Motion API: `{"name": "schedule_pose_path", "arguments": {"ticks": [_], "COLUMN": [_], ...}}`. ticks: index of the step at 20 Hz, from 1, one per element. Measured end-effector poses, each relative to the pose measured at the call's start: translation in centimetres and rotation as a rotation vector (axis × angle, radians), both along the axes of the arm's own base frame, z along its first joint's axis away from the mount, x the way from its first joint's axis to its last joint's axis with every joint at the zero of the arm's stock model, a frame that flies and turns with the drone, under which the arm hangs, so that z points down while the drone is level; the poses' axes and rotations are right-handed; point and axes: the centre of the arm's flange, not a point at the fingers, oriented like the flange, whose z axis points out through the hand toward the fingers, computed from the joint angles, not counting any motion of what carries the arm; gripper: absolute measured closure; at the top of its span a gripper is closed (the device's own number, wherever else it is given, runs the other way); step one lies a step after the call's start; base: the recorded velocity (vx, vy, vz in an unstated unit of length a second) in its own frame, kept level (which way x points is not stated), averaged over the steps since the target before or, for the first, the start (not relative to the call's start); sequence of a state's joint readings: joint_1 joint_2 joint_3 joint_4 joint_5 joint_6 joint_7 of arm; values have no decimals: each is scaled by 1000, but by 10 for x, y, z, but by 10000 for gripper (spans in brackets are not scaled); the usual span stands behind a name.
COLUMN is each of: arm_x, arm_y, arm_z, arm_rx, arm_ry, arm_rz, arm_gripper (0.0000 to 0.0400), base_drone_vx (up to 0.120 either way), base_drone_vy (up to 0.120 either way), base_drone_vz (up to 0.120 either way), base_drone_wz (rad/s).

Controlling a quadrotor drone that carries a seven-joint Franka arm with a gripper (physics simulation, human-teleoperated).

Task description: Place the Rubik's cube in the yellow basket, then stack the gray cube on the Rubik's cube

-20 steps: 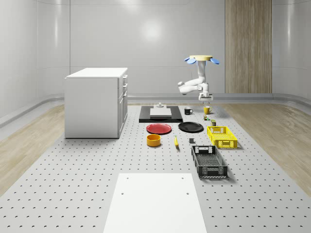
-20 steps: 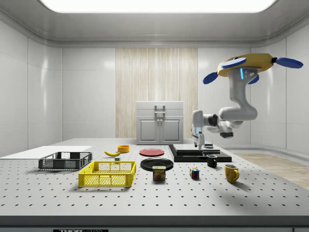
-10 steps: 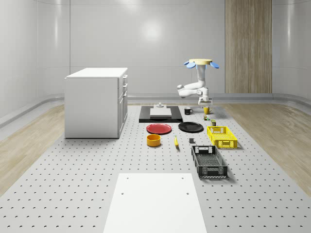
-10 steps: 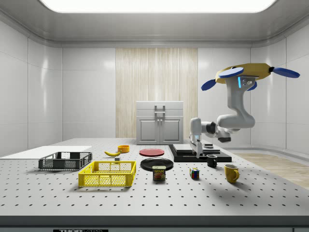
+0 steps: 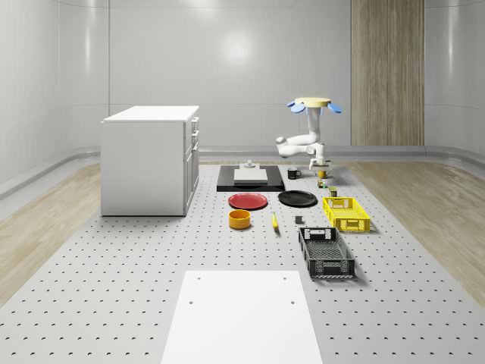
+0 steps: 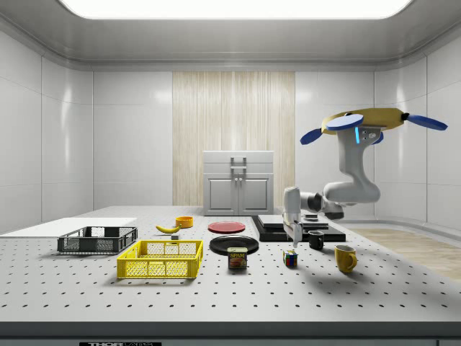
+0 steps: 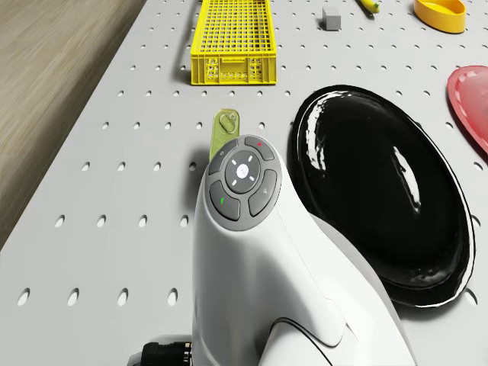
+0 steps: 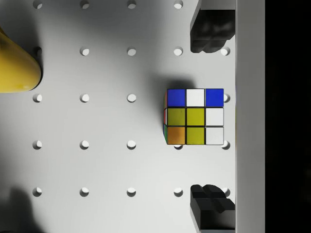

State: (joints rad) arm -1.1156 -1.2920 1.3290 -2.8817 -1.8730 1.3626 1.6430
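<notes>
Hovering over the table's far right end — gripper [image 8: 212, 119] spread wide, holding nothing, directly above the Rubik's cube [image 8: 195, 117], straddled between both fingertips [image 8: 210, 31] — straight descent left.

Rubik's cube [image 8: 195, 117] on perforated table [image 8: 107, 121]

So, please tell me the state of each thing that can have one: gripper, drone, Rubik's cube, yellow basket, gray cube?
Gripper: open, above the Rubik's cube.
Drone: hovering over the table's far end.
Rubik's cube: on the table, not gripped.
Yellow basket: empty.
Gray cube: on the table, untouched.
</notes>
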Motion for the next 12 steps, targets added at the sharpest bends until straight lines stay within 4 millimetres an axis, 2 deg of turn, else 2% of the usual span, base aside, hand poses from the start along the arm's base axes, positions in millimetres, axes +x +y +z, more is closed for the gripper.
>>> {"name": "schedule_pose_path", "arguments": {"ticks": [5,12], "arm_x": [0,3], "arm_y": [0,0], "arm_z": [0,16], "arm_rx": [0,0], "arm_ry": [0,0], "arm_rz": [0,0], "arm_gripper": [0,0], "base_drone_vx": [0,0], "base_drone_vy": [0,0], "base_drone_vz": [-112,0], "base_drone_wz": [0,0]}}
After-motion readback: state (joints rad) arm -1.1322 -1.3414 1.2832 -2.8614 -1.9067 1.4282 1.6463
